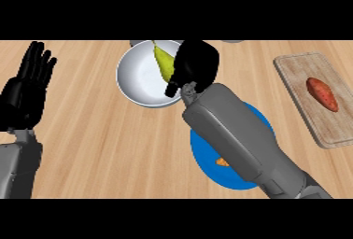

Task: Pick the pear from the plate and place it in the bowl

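- The right hand point(195, 64) hangs over the right rim of the white bowl point(138, 77), its back toward the view and its fingers curled downward.
- The pear point(164, 63), yellow-green with its narrow end pointing to the far side, lies inside the bowl along its right half, touching the left side of the hand.
- A thumb or finger tip reaches down beside the pear's lower end; whether the curled fingers clasp the fruit or merely rest against it I cannot tell, since the hand covers that contact.
- The right forearm point(238, 135) runs from the lower right edge diagonally up to the bowl, crossing over the blue plate point(207, 165) and hiding most of it.
- On the plate a small orange bit point(222, 162) peeks out at the forearm's left edge; what it is I cannot tell.
- The plate sits on the wooden table point(103, 140) just on the near side of the bowl, slightly to the right.
- The left hand point(27, 88) shows at the left edge, fingers straight and spread, pointing to the far side, holding nothing, well apart from the bowl.
- A pale cutting board point(303, 70) lies at the right side of the table, well apart from the bowl, with a reddish sweet potato point(322, 93) on it, set lengthwise.
- A grey object point(233, 41) is just visible at the far edge, too cut off to name.
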Available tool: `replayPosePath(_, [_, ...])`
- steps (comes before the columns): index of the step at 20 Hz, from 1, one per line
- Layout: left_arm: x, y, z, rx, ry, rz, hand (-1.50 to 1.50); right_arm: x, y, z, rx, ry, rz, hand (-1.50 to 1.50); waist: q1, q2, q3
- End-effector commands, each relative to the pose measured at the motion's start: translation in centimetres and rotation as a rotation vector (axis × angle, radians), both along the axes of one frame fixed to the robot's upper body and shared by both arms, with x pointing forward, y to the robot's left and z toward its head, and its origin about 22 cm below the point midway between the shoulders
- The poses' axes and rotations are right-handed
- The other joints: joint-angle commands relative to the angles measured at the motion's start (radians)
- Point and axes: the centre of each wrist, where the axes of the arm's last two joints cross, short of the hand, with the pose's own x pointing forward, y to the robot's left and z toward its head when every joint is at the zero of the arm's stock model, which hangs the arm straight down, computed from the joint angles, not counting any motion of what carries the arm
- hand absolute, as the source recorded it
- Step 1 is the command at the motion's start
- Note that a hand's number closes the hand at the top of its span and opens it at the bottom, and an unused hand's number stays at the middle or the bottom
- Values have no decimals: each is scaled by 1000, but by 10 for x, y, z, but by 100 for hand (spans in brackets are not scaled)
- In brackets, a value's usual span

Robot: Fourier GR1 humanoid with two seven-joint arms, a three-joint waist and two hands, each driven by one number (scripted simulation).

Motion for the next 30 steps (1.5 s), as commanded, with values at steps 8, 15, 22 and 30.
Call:
replayPosePath(8, [4,-11,-6,-18,0,-13,0,22,-22,-54,384,-67,-253,-150,15,8,3])
replayPosePath(15, [0,-9,-2,-19,-4,7,0,32,-29,-64,460,-424,-299,-150,-15,0,3])
replayPosePath(22, [-21,20,-24,-15,32,68,0,25,-35,-73,545,-533,-427,-150,-73,-23,1])
replayPosePath(30, [-31,44,-16,-1,38,113,0,-32,-82,-94,627,-613,-442,-150,-113,-29,2])
